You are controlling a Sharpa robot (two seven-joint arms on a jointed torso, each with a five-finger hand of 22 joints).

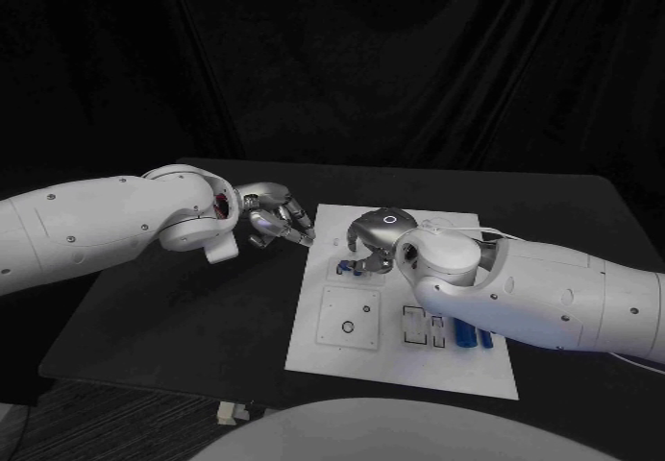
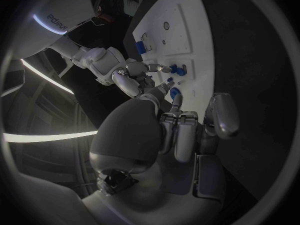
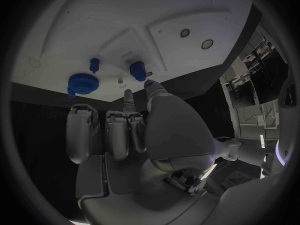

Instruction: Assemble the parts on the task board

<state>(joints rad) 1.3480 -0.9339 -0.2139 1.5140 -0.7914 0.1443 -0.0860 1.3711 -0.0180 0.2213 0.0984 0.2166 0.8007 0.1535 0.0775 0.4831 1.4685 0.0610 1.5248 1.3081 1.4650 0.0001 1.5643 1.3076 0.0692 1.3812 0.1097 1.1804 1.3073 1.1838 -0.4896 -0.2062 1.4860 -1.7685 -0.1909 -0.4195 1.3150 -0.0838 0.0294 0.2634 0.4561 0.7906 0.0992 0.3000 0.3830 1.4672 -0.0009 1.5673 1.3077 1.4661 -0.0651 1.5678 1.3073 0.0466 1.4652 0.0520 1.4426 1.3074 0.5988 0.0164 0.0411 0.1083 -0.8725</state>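
While the black worktop [image 1: 181,317] carries everything, the white board [image 1: 402,355] lies at its middle. Both white arms reach toward the board's far end. The left hand [image 1: 278,223] hovers just off the board's far left corner, fingers [image 2: 222,112] curled loosely and apart, holding nothing. The right hand [image 1: 372,245] sits over the board's far end, its fingers [image 3: 128,130] bent down near the blue parts; whether they grip one I cannot tell. A blue gear [image 3: 82,83] stands at the board's edge, with two smaller blue pegs [image 3: 137,70] beside it. More blue parts [image 1: 469,334] sit in slots on the board's near right part.
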